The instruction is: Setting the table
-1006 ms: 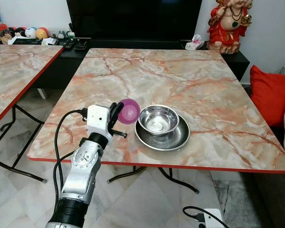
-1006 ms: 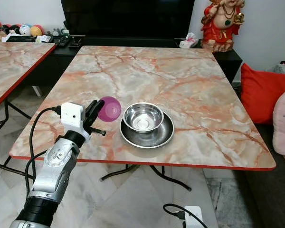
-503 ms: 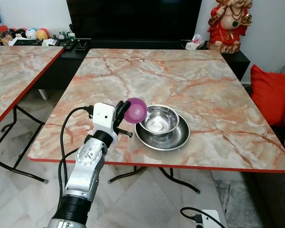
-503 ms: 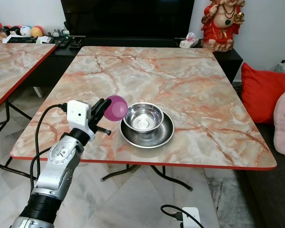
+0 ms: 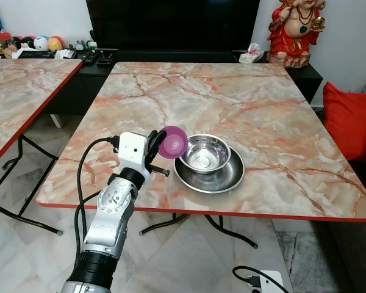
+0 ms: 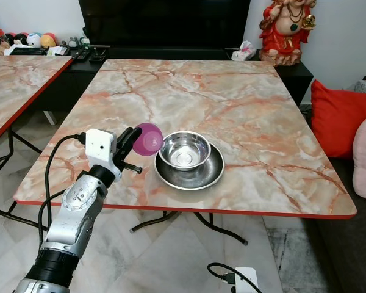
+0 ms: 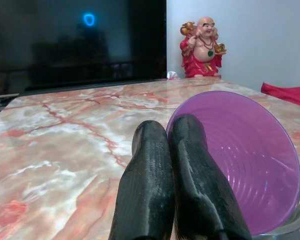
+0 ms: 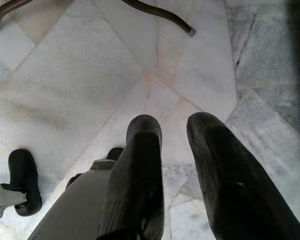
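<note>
we see the steel bowl (image 5: 202,152) nested in the steel plate (image 5: 208,175) near the marble table (image 5: 244,104) front edge. the left gripper (image 5: 154,146) with its purple cup (image 5: 172,142) crowds the bowl's left rim. behind and right of the bowl the tabletop lies bare.

Marble-top table (image 5: 232,91), second table (image 5: 18,85) beside it, dark TV (image 5: 171,24), red cushion (image 5: 348,116), marble floor (image 5: 171,262)
</note>
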Controlling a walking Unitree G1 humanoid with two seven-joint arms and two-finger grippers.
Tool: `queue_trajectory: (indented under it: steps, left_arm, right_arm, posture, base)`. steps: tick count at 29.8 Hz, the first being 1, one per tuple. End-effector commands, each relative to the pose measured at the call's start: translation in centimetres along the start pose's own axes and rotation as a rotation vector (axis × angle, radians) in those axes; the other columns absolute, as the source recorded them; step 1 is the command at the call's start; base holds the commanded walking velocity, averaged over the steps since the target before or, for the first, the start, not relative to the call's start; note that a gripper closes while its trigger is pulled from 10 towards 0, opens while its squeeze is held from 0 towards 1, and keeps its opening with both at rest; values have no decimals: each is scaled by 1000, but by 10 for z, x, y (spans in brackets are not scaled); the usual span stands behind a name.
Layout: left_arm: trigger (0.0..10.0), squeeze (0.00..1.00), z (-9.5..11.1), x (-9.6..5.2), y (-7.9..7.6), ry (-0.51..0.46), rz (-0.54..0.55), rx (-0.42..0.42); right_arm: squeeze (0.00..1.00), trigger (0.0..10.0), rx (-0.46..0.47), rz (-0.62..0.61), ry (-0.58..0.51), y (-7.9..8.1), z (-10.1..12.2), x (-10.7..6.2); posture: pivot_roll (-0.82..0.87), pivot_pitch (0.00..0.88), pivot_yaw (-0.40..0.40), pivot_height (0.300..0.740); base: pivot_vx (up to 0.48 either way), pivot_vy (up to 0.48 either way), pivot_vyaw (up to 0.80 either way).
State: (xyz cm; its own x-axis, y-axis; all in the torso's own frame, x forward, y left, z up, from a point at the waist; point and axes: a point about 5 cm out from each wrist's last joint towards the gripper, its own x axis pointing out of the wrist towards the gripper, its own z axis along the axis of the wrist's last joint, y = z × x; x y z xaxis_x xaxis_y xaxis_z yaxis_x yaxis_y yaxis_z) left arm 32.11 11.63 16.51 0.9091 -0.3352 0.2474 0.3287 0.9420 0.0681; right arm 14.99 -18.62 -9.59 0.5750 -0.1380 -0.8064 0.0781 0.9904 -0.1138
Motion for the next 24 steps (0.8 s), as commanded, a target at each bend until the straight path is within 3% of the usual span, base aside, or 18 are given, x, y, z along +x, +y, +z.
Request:
queue_trajectory:
  steps: [1, 5, 7, 24]
  left_arm:
    - [10000, 0, 1, 0, -2, 1, 0, -7]
    - [10000, 0, 2, 0, -2, -5, 7, -12]
    - [10000, 0, 3, 2, 0, -6, 13, -11]
    - [10000, 0, 3, 1, 1, -5, 21, -2]
  right_arm:
    - [0, 10000, 13, 9, -1, 0, 0, 0]
    - [0, 10000, 18, 14, -4, 0, 0, 0]
    - [0, 10000, -17, 15, -1, 0, 0, 0]
    - [0, 10000, -30, 24, -4, 1, 1, 0]
  posture:
    - [8, 0, -6, 740]
    - [8, 0, -8, 740]
    - [10, 0, -11, 740]
    - [20, 0, -14, 740]
  base:
    - [0, 0, 0]
    - [0, 0, -363]
    - [0, 0, 0]
    - [14, 0, 0]
